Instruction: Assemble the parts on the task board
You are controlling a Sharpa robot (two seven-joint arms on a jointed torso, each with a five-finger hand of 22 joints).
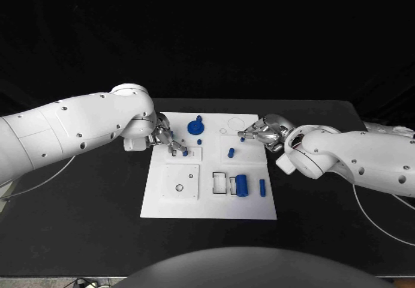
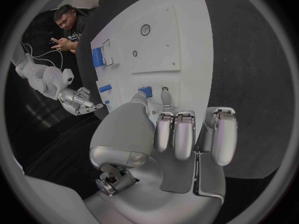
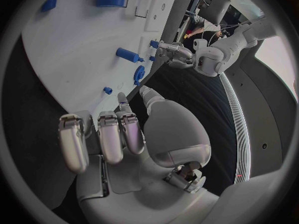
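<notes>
The white task board (image 1: 211, 201) lies mid-table. My left hand (image 1: 168, 141) reaches over its far left part. The thumb and one finger hover over a small blue part (image 1: 184, 152) standing at a square plate, and the other fingers (image 2: 176, 134) are curled in. The left wrist view shows that part (image 2: 145, 91) beyond the thumb tip. My right hand (image 1: 264, 133) hovers at the board's far right edge with curled fingers (image 3: 112, 134) and nothing in them. A small blue peg (image 3: 107, 90) sits just beyond its fingertips. A blue gear (image 1: 197, 126) stands at the far middle.
A blue peg (image 1: 231, 152) stands mid-board, with a smaller one (image 1: 199, 141) below the gear. A blue cylinder (image 1: 242, 185) and a blue bar (image 1: 262, 187) lie at the near right, beside a white slot. Black table surrounds the board on all sides.
</notes>
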